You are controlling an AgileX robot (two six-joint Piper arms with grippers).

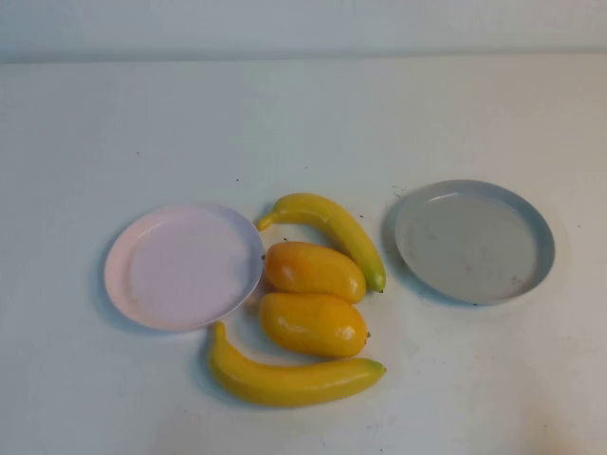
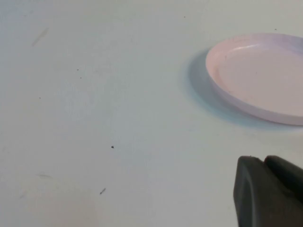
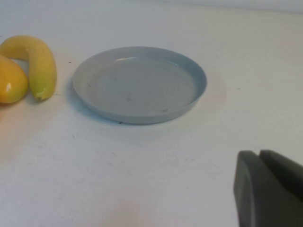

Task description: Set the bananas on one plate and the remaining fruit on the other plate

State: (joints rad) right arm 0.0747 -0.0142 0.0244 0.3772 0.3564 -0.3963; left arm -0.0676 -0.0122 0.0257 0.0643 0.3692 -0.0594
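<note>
Two bananas lie on the table between the plates: one [image 1: 330, 231] at the back, one [image 1: 289, 376] at the front. Two plump orange-yellow fruits [image 1: 314, 271] [image 1: 312, 324] lie between them. The pale pink plate [image 1: 183, 266] stands left of the fruit and is empty. The grey plate [image 1: 474, 241] stands right and is empty. My left gripper [image 2: 263, 161] is shut and empty, near the pink plate [image 2: 260, 75]. My right gripper [image 3: 259, 154] is shut and empty, near the grey plate [image 3: 139, 83]; a banana [image 3: 35, 61] and a fruit [image 3: 9, 80] show beyond it. Neither gripper shows in the high view.
The white table [image 1: 303, 123] stretches back to a pale wall. Small dark specks dot the tabletop.
</note>
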